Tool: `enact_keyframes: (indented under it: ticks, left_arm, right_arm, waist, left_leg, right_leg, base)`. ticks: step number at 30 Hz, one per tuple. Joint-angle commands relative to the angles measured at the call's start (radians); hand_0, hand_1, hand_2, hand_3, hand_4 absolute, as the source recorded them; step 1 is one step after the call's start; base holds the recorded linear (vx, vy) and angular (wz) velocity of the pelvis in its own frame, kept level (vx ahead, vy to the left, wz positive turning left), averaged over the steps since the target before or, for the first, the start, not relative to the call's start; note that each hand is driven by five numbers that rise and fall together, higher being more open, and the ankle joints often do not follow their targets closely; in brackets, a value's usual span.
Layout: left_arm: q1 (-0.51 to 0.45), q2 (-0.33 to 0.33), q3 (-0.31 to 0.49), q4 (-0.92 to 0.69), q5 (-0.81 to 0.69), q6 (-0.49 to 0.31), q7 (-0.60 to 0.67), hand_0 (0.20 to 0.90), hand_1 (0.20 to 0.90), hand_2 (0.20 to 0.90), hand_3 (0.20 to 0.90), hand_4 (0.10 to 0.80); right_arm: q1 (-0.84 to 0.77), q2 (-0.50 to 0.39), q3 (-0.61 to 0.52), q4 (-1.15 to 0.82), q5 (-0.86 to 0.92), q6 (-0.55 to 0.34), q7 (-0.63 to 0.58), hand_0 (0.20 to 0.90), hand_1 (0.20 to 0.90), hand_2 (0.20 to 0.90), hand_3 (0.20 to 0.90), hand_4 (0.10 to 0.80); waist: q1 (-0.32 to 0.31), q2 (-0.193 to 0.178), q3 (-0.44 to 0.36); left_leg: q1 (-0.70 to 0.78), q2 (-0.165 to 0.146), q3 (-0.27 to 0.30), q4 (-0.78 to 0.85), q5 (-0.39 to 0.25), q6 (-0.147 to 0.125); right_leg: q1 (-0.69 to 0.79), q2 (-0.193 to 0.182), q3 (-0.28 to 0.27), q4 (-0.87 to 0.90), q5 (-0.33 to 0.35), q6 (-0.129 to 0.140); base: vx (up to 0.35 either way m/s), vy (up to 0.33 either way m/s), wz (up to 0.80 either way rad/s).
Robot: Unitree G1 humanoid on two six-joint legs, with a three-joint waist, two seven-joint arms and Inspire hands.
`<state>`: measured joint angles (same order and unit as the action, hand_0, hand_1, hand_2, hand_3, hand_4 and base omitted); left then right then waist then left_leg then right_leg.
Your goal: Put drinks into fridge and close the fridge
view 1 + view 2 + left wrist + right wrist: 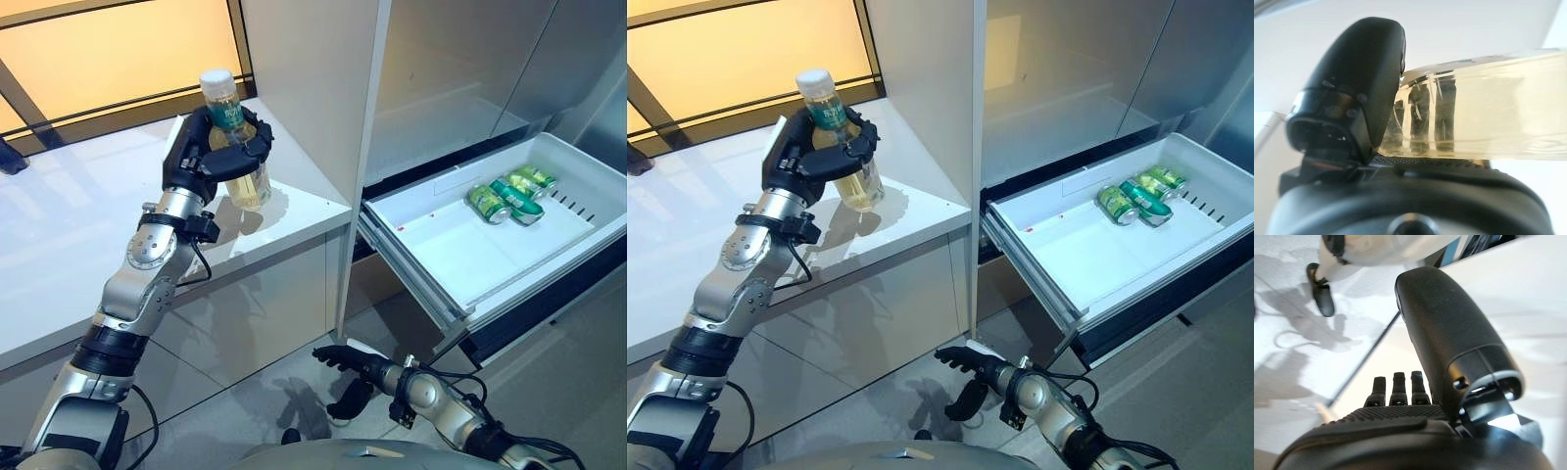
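A clear bottle (235, 147) of pale yellow drink, with a green label and a white cap, is held just above the white counter's (69, 255) right end. My left hand (216, 147) is shut round its middle; in the left wrist view the thumb (1352, 93) presses against the bottle (1488, 117). The fridge's white drawer (460, 255) is pulled out at the right, and four green cans (509, 196) lie in its far corner. My right hand (353, 367) hangs low in front of the cabinet, fingers relaxed, holding nothing.
A tall white panel (313, 88) of the fridge cabinet stands between the counter and the open fridge compartment (441, 88). The drawer's near half is bare. Grey floor (578, 372) lies below the drawer.
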<state>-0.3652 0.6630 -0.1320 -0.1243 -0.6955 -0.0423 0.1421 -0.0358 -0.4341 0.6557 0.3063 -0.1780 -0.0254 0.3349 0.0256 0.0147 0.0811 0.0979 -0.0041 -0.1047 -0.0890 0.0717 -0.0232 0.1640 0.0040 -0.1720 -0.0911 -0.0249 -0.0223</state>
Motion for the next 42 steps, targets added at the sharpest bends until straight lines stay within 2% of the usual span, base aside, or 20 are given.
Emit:
enact_keyframes:
  ticks: [1,2,6,13,16,20,24,26,29,36,42]
  left_arm:
    - [-0.220,0.038,0.020,-0.121,-0.040,-0.253,-0.022,0.300,0.300,0.300,0.200,0.100]
    - [-0.216,0.037,0.021,-0.125,-0.040,-0.255,-0.023,0.300,0.300,0.300,0.200,0.100]
    - [-0.163,0.010,0.031,-0.178,-0.068,-0.289,-0.084,0.300,0.300,0.300,0.200,0.100]
    - [-0.072,-0.022,0.082,-0.212,-0.188,-0.313,-0.248,0.300,0.300,0.300,0.200,0.100]
    - [-0.044,-0.029,0.103,-0.211,-0.219,-0.312,-0.313,0.300,0.300,0.300,0.200,0.100]
    - [-0.011,-0.025,0.143,-0.210,-0.210,-0.317,-0.383,0.300,0.300,0.300,0.200,0.100]
    - [0.017,0.012,0.190,-0.201,-0.196,-0.316,-0.425,0.300,0.300,0.300,0.200,0.100]
    - [0.031,0.026,0.204,-0.196,-0.198,-0.311,-0.450,0.300,0.300,0.300,0.200,0.100]
    - [0.020,0.033,0.188,-0.190,-0.167,-0.308,-0.449,0.300,0.300,0.300,0.200,0.100]
    - [-0.079,0.049,0.073,-0.167,-0.127,-0.293,-0.446,0.300,0.300,0.300,0.200,0.100]
    - [-0.123,0.038,0.005,-0.161,-0.101,-0.279,-0.461,0.300,0.300,0.300,0.200,0.100]
  right_arm:
    - [-0.086,0.012,-0.023,-0.205,0.105,-0.005,0.115,0.900,0.900,0.900,0.900,0.800]
    - [-0.089,0.008,-0.027,-0.221,0.112,0.005,0.124,0.900,0.900,0.900,0.900,0.800]
    - [-0.149,-0.048,-0.100,-0.361,0.280,0.041,0.283,0.900,0.900,0.900,0.900,0.800]
    - [-0.213,-0.116,-0.279,-0.497,0.636,0.092,0.560,0.900,0.900,0.900,0.900,0.800]
    - [-0.226,-0.128,-0.355,-0.542,0.765,0.095,0.614,0.900,0.900,0.900,0.900,0.800]
    - [-0.234,-0.137,-0.470,-0.533,0.864,0.058,0.539,0.900,0.900,0.900,0.900,0.800]
    - [-0.201,-0.173,-0.572,-0.538,0.838,0.019,0.423,0.900,0.900,0.900,0.900,0.800]
    - [-0.189,-0.180,-0.599,-0.533,0.819,0.013,0.410,0.900,0.900,0.900,0.900,0.800]
    - [-0.205,-0.186,-0.583,-0.541,0.818,0.027,0.376,0.900,0.900,0.900,0.900,0.800]
    - [-0.351,-0.186,-0.465,-0.493,0.839,0.082,0.283,0.900,0.900,0.900,0.900,0.800]
    - [-0.439,-0.167,-0.397,-0.462,0.865,0.114,0.218,0.900,0.900,0.900,0.900,0.800]
  waist:
    - [-0.004,-0.014,-0.056]
    - [-0.004,-0.014,-0.055]
    - [-0.006,-0.021,-0.050]
    - [-0.010,-0.034,-0.057]
    - [-0.010,-0.039,-0.064]
    - [-0.011,-0.042,-0.072]
    - [-0.020,-0.042,-0.076]
    - [-0.024,-0.040,-0.075]
    - [-0.027,-0.039,-0.074]
    - [-0.018,-0.042,-0.068]
    - [-0.011,-0.044,-0.070]
  left_leg:
    - [0.029,-0.055,0.009,0.002,-0.105,0.020]
    - [0.029,-0.055,0.008,0.002,-0.104,0.020]
    - [0.029,-0.054,0.008,0.002,-0.099,0.019]
    - [0.027,-0.053,0.018,0.002,-0.090,0.020]
    - [0.029,-0.053,0.021,0.002,-0.093,0.019]
    - [0.031,-0.053,0.023,0.002,-0.096,0.021]
    - [0.030,-0.052,0.028,0.002,-0.099,0.023]
    - [0.030,-0.051,0.032,0.002,-0.100,0.024]
    - [0.031,-0.051,0.036,0.002,-0.100,0.025]
    - [0.036,-0.048,0.042,0.002,-0.101,0.023]
    - [0.036,-0.050,0.040,0.002,-0.102,0.024]
  right_leg:
    - [-0.022,-0.039,0.059,0.013,0.009,0.100]
    - [-0.022,-0.039,0.059,0.013,0.010,0.099]
    - [-0.024,-0.039,0.061,0.016,0.014,0.097]
    - [-0.031,-0.040,0.059,0.021,0.024,0.094]
    - [-0.029,-0.041,0.056,0.019,0.025,0.095]
    - [-0.030,-0.041,0.057,0.017,0.027,0.096]
    - [-0.035,-0.039,0.061,0.016,0.030,0.099]
    - [-0.037,-0.038,0.064,0.016,0.030,0.098]
    - [-0.038,-0.037,0.066,0.015,0.031,0.098]
    - [-0.032,-0.037,0.061,0.013,0.030,0.095]
    - [-0.031,-0.037,0.058,0.014,0.029,0.093]
  base:
    - [-0.031,0.005,0.00]
    - [-0.045,0.014,0.01]
    - [-0.045,0.015,0.02]
    - [-0.018,0.004,0.01]
    - [0.000,0.000,0.00]
    - [0.000,0.000,0.00]
    - [0.000,0.000,0.00]
    - [-0.011,0.002,-0.02]
    - [-0.016,0.008,-0.07]
    - [-0.003,0.002,-0.03]
    - [0.000,0.000,0.00]
